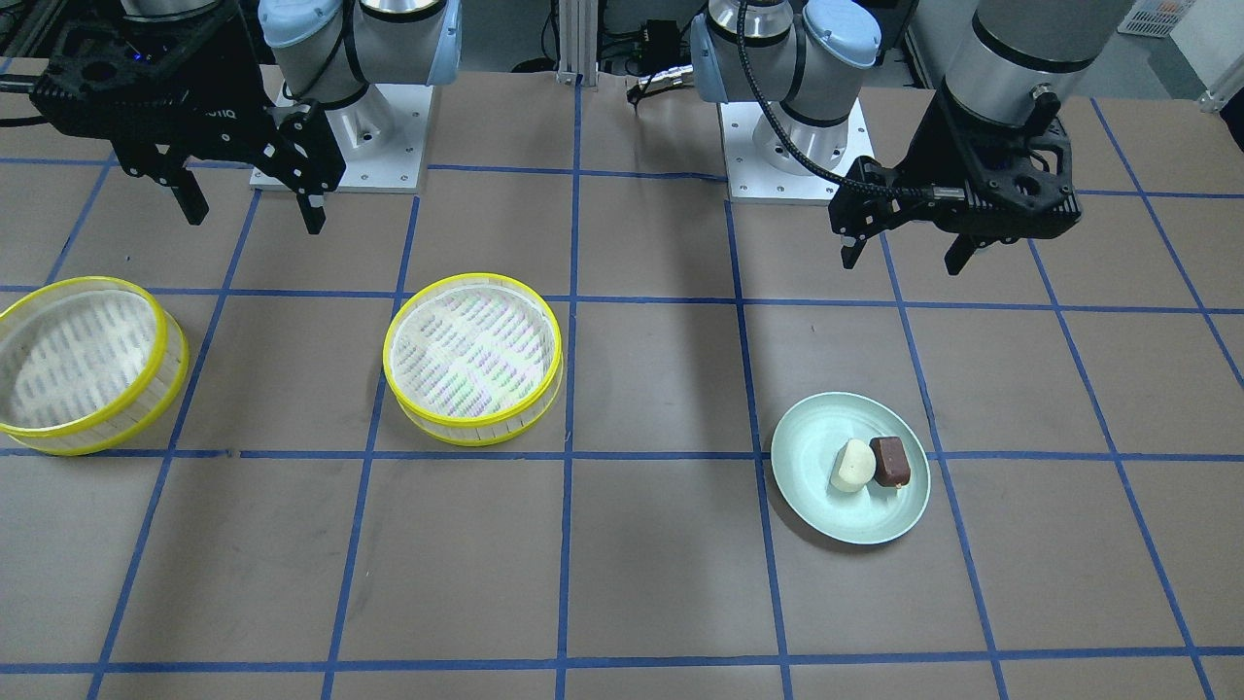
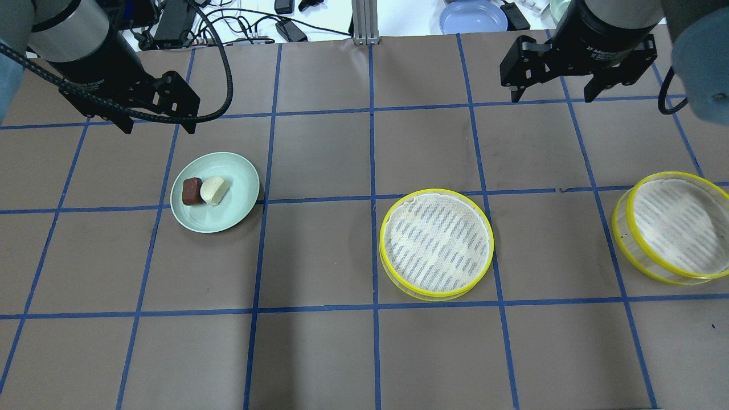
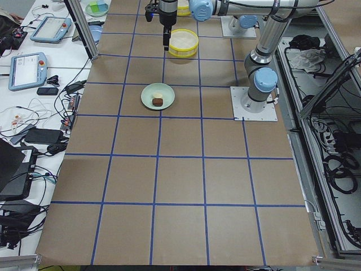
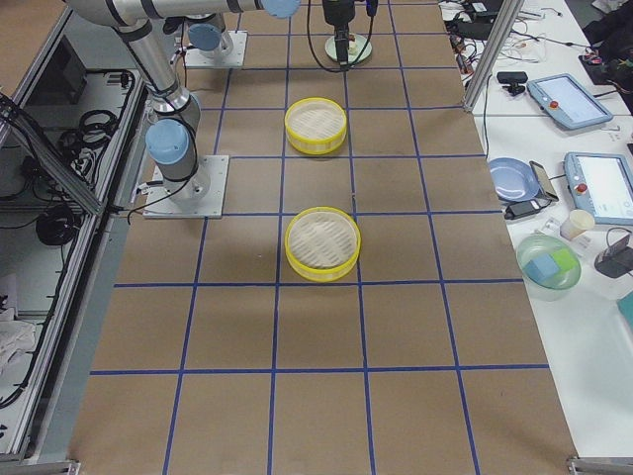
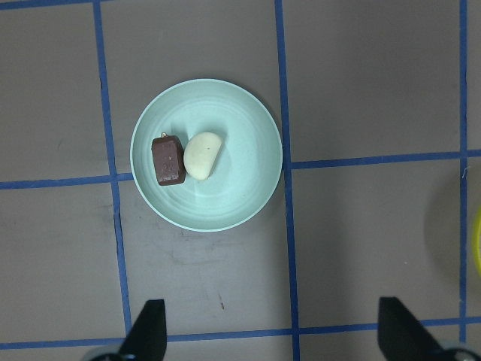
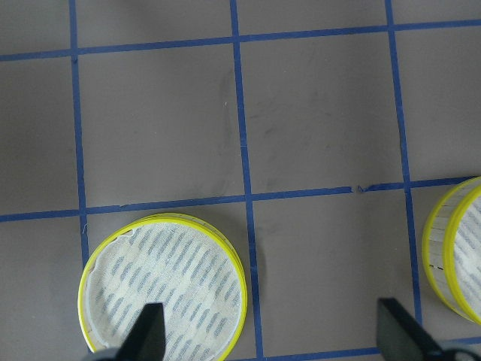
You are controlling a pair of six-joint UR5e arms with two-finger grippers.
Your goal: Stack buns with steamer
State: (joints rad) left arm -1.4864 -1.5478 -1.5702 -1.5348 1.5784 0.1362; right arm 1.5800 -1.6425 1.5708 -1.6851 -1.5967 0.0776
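**A:** Table (image 2: 319,353) first. It was a brown sheet w/ a blue tape grid, and its corners ran out of the overhead view.

**B:** Steamer?

**A:** 2 trays, both upright & well apart. The middle tray (image 2: 436,245) was whole in the overhead view. The outer tray (image 2: 675,228) sat on the robot's right, its rim clipped by the frame edge in the overhead & front views.

**B:** Hands?

**A:** The left gripper (image 2: 158,126) hung above the table near the plate (image 2: 228,213), fingers spread wide w/ nothing between them. The right gripper (image 2: 552,97) was likewise spread & empty. Wrist cams caught only the fingertips at the bottom edge.

**B:** Buns?

**A:** Both lay on the plate, on the robot's left. The brown bun (image 2: 192,191) & cream bun (image 2: 214,189) were side by side, touching. In the side views they were too small to read.

**B:** Room?

**A:** Bare grid squares lay between the plate & the middle tray, and all along the robot's near side.
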